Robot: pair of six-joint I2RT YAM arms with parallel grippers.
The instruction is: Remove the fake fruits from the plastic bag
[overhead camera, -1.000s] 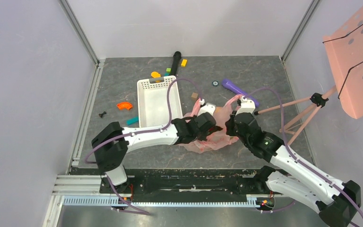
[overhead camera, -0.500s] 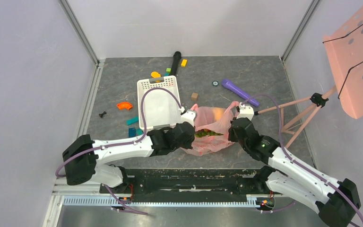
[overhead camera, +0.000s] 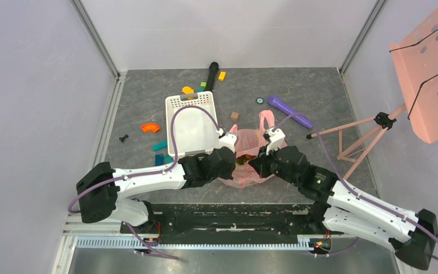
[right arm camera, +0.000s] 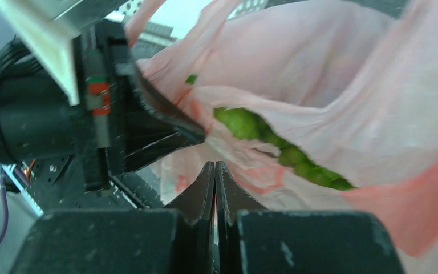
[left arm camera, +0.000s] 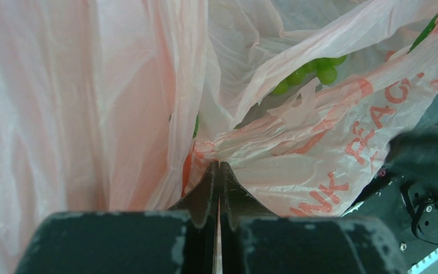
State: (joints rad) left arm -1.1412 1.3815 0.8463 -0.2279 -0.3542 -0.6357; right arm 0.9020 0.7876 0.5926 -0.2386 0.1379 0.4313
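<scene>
The pink plastic bag (overhead camera: 252,144) lies bunched between my two grippers, one loop handle (overhead camera: 265,118) standing up. My left gripper (overhead camera: 232,161) is shut on a fold of the bag (left arm camera: 296,154) at its left near side; its jaws (left arm camera: 218,165) pinch the film. My right gripper (overhead camera: 255,164) is shut close beside it. A cluster of small green round fruits shows through the bag in the left wrist view (left arm camera: 316,67) and the right wrist view (right arm camera: 245,123). Something red and yellow also shows in the bag's opening.
A white perforated basket (overhead camera: 189,101) stands left of the bag. A purple cylinder (overhead camera: 289,111), brown block (overhead camera: 235,115), black cylinder (overhead camera: 211,73), orange piece (overhead camera: 150,128) and teal blocks (overhead camera: 159,146) lie around. A pink stand's legs (overhead camera: 370,128) spread at right.
My right gripper has moved left from the bag's right edge to beside the left gripper. The bag has bunched narrower and a handle now stands up. The left arm drew back earlier.
</scene>
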